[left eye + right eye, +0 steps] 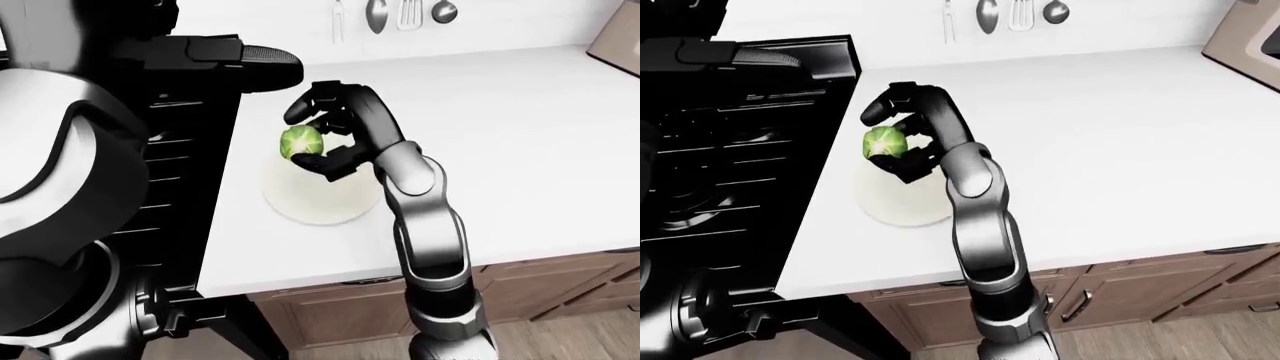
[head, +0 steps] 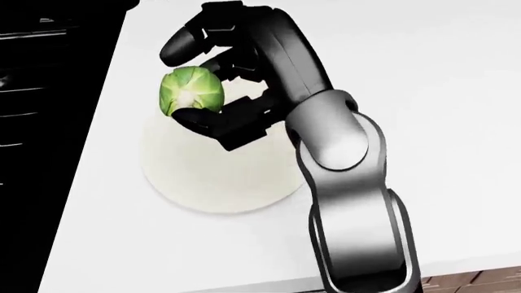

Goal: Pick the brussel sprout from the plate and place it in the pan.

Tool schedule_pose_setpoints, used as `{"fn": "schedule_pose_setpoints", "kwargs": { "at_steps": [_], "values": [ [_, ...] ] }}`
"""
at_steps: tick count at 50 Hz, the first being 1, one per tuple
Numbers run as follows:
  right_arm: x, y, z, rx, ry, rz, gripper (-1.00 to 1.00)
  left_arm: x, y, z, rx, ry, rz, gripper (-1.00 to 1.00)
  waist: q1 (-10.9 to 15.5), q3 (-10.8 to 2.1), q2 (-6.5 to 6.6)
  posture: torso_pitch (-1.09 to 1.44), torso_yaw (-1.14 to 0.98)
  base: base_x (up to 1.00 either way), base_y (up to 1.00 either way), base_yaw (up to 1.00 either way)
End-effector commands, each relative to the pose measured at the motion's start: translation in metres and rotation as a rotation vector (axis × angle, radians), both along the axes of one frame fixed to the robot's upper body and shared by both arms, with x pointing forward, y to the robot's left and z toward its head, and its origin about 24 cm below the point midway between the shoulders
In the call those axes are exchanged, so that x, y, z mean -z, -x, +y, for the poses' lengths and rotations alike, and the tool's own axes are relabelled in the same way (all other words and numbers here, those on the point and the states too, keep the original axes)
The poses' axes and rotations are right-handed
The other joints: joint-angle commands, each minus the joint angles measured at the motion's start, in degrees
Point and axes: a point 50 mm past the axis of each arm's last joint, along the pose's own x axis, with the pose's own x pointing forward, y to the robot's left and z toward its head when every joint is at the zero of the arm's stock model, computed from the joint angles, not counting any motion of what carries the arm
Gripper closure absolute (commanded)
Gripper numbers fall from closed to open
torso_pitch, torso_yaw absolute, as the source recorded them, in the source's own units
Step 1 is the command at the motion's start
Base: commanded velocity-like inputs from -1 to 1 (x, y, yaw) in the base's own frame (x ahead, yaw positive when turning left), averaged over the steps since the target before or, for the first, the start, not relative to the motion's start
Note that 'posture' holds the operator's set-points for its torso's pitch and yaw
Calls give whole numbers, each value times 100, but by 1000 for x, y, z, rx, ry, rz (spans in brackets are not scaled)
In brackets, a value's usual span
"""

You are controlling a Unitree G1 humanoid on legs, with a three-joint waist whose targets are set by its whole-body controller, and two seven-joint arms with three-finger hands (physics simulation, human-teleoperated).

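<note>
The green brussel sprout (image 2: 191,91) hangs above the round white plate (image 2: 220,183), which lies on the white counter close to the stove's edge. My right hand (image 2: 183,82) is shut on the sprout, with the thumb below it and the fingers curled over its top. In the left-eye view the black shape (image 1: 245,58) above and left of the hand is my left hand; I cannot make out the pan itself. My left arm (image 1: 60,157) fills the left of that view. Its hand (image 1: 175,322) is a dark lump high up, too unclear to read.
The black stove (image 1: 730,142) lies left of the counter (image 1: 1090,150). Utensils (image 1: 400,11) hang on the wall at the top. An appliance corner (image 1: 1250,37) shows at the top right. Wooden cabinet fronts (image 1: 1120,292) run under the counter edge.
</note>
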Motion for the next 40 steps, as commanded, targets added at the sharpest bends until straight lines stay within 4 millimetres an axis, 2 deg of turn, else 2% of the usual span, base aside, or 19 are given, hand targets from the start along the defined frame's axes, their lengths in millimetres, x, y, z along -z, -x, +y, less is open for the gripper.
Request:
{"fn": "schedule_pose_setpoints", "kwargs": {
  "at_steps": [1, 3, 20, 23, 25, 40],
  "values": [
    [-22, 9, 1, -13, -21, -93, 33, -10, 6, 2, -6, 21, -56, -100, -2, -154, 24, 0, 0, 0, 0, 0],
    [-31, 16, 2, -19, -29, -111, 44, -9, 6, 2, -5, 20, -56, -100, -1, -153, 24, 0, 0, 0, 0, 0],
    [-53, 32, 1, -42, -72, -155, 51, -9, 5, 1, -3, 20, -54, -100, -10, -119, 43, 0, 0, 0, 0, 0],
    [-57, 35, 0, -43, -82, -163, 67, -9, 5, 1, -3, 20, -54, -100, -13, -118, 44, 0, 0, 0, 0, 0],
    [-61, 37, -2, -41, -90, -173, 100, -8, 4, 1, -2, 20, -53, -100, -13, -118, 43, 0, 0, 0, 0, 0],
    [-77, 48, -7, -36, -120, -231, 100, -9, 5, 2, -2, 21, -56, -100, -15, -96, 42, 0, 0, 0, 0, 0]
  ]
}}
